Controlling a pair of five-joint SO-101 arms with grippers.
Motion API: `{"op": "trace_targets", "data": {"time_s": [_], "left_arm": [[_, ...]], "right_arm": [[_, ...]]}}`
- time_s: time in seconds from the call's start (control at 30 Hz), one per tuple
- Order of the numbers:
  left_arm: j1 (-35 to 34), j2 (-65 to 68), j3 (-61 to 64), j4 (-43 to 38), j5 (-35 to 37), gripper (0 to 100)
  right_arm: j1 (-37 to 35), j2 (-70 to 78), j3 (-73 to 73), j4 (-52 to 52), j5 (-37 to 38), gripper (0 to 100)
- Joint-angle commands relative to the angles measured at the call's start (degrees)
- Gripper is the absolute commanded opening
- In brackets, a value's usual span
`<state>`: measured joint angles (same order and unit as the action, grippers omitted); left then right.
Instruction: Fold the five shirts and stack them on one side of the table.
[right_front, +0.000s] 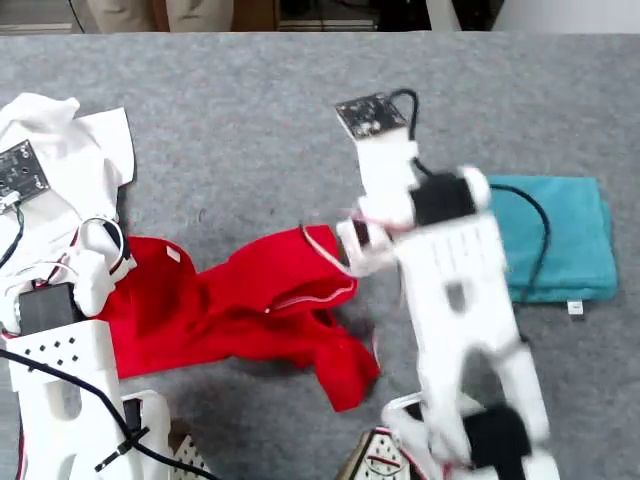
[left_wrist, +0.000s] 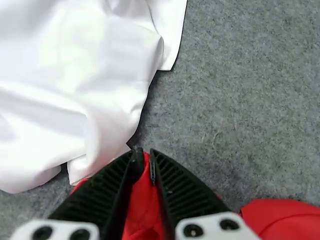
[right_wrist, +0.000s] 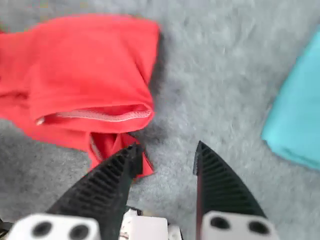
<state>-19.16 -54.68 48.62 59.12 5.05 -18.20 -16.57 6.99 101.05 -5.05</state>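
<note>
Crumpled red shirt (right_front: 250, 310) lies spread across the middle of the grey surface (right_front: 230, 100), one end bunched near the front edge. The left end effector (left_wrist: 143, 155) is clamped on a fold of its red fabric at the end nearest the white shirt (right_front: 60, 150), which lies rumpled at the far left. The right end effector (right_wrist: 167, 150) hangs with its jaws spread apart and nothing between them, just beside the red shirt's other end. A folded teal shirt (right_front: 560, 240) rests flat at the right side.

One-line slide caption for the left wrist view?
Left gripper shut on crumpled red shirt beside rumpled white shirt on grey felt table.
</note>
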Motion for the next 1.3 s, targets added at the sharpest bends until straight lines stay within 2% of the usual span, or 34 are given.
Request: {"op": "trace_targets", "data": {"time_s": [0.0, 0.17, 0.37, 0.6, 0.83, 1.27], "left_arm": [[0.4, -1.0, -0.3, -0.8, -0.2, 2], [0.4, -1.0, -0.3, -0.7, -0.2, 2], [0.5, -1.0, 2.5, -1.1, -0.1, 2], [0.5, -1.5, 4.2, -1.1, 0.2, 2], [0.5, -1.5, 3.9, -1.1, 0.2, 2], [0.4, -1.5, 4.3, -1.1, 0.2, 2]], "right_arm": [[2.3, 7.4, -2.9, 1.1, -0.4, 17.3], [2.3, 8.1, 0.7, 0.5, 1.2, 5.9], [2.0, 8.4, 6.6, -2.1, 6.2, 15.7], [1.9, 8.4, 12.4, -7.9, 11.3, 15.8], [-3.1, 8.5, 13.3, -11.2, 10.3, 15.8], [-3.5, 16.6, 13.1, -15.0, 8.9, 15.7]]}}
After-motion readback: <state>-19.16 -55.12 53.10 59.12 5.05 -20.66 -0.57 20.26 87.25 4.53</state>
